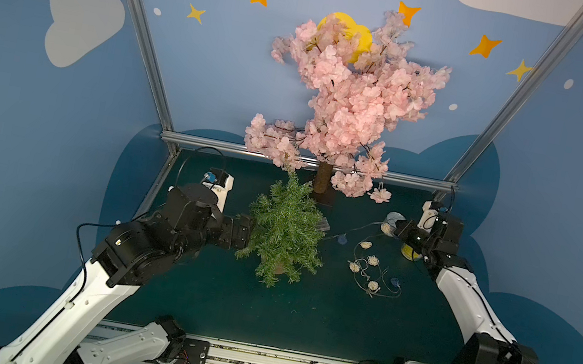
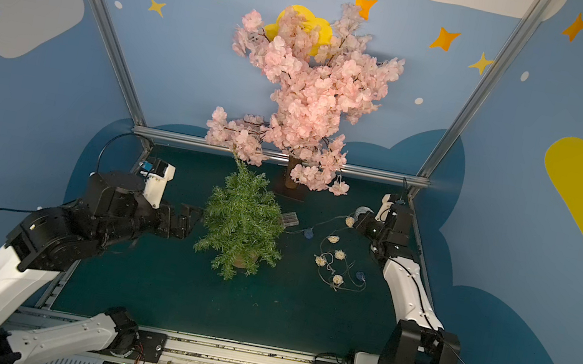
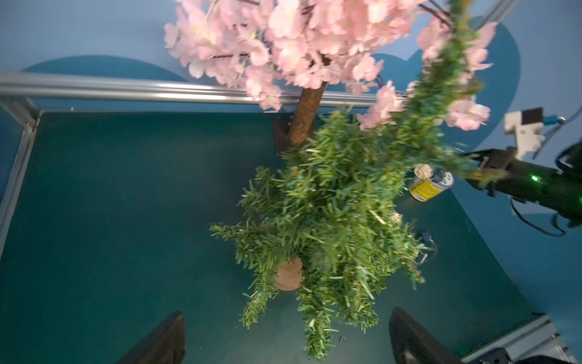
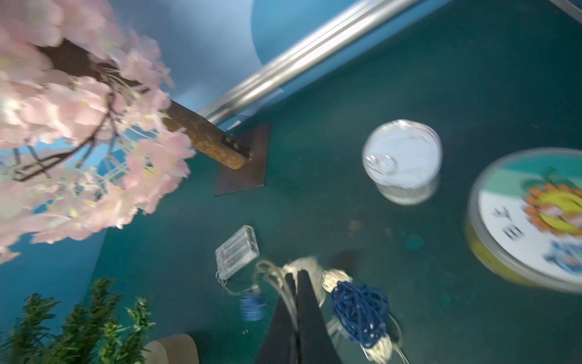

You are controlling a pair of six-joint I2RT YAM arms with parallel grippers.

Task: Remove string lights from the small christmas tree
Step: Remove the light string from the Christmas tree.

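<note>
Currently: left gripper (image 1: 247, 233) spread wide, holding nothing, its tips right at the outer needles of the small christmas tree (image 1: 285, 230). Right gripper (image 4: 297, 277) is pinched shut on the string lights (image 1: 372, 261), with wire and woven balls bunched at its tips. From that grip the strand trails back toward the tree to the battery box (image 4: 236, 252), which lies on the table (image 1: 299, 314) just beside the branches. The remaining balls sit in loose loops on the table near the right arm, clear of the tree.
</note>
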